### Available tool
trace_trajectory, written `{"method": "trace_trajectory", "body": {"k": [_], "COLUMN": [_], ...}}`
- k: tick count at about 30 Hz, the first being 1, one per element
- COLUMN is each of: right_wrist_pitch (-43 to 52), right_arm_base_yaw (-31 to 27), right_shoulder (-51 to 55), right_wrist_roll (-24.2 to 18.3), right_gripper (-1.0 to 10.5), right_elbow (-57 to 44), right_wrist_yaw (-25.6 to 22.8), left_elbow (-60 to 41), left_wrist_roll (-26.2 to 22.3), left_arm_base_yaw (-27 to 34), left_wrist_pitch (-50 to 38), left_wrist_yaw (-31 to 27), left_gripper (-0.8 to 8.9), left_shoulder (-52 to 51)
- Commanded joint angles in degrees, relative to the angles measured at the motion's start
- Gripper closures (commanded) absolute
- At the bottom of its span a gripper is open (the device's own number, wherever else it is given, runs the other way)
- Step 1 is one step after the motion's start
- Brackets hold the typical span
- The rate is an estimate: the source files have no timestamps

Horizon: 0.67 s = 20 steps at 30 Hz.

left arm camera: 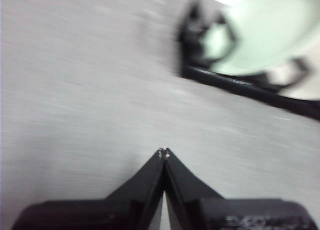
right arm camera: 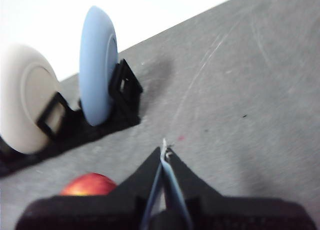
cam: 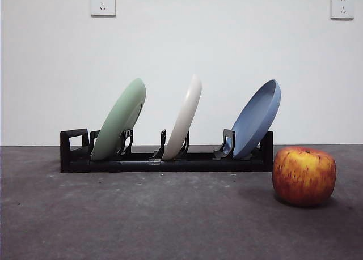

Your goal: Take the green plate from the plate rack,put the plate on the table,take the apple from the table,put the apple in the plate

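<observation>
The pale green plate (cam: 120,126) leans in the left slot of the long black plate rack (cam: 164,161) on the dark grey table (cam: 142,214). A red and yellow apple (cam: 304,175) rests on the table just right of the rack. In the left wrist view my left gripper (left arm camera: 164,152) is shut and empty above bare table, some way short of the green plate (left arm camera: 265,34) and the rack's handle end (left arm camera: 192,44). My right gripper (right arm camera: 164,151) is also shut and empty, with the apple (right arm camera: 89,185) showing beside its jaws. Neither arm shows in the front view.
A cream-white plate (cam: 184,118) stands in the rack's middle slot and a blue plate (cam: 258,119) in its right slot, both seen in the right wrist view too. A white wall with two sockets rises behind the table.
</observation>
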<state>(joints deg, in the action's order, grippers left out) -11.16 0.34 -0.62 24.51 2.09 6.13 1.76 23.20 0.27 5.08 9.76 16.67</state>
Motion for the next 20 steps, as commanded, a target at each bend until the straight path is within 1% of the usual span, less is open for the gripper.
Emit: {"method": "trace_trajectory", "body": {"k": [1, 2, 6, 10, 15, 18, 20], "right_wrist_pitch": [0.4, 0.1, -1.4, -2.0, -8.0, -12.7, -16.4], "right_arm_base_yaw": [0.0, 0.0, 0.0, 0.0, 0.0, 0.0, 0.0], "right_shoulder": [0.0, -0.3, -3.7, -10.9, -21.6, -28.5, -33.5], "right_wrist_roll": [5.9, 5.9, 4.7, 1.5, -5.6, -8.0, -9.4], "right_gripper": [9.6, 9.6, 9.6, 9.6, 9.6, 9.6, 9.6], "right_elbow": [3.5, 5.1, 12.8, 22.4, 36.8, 46.2, 52.8], "right_wrist_yaw": [0.8, 0.8, 0.5, 1.6, 5.8, 9.3, 13.1], "left_elbow": [3.3, 4.7, 11.7, 20.7, 32.0, 39.3, 44.7], "left_wrist_roll": [2.8, 2.7, 2.7, 2.5, 0.3, -0.2, -1.5], "left_arm_base_yaw": [0.1, 0.1, 0.1, 0.1, 0.1, 0.0, 0.0], "left_wrist_pitch": [-0.9, -0.9, -0.6, 0.3, 2.5, 5.6, 8.7], "left_wrist_yaw": [6.7, 8.7, 13.9, 17.7, 22.7, 26.3, 29.3], "left_gripper": [8.17, 8.17, 8.17, 8.17, 8.17, 8.17, 8.17], "left_shoulder": [0.1, 0.3, 2.4, 6.9, 14.4, 19.6, 23.5]}}
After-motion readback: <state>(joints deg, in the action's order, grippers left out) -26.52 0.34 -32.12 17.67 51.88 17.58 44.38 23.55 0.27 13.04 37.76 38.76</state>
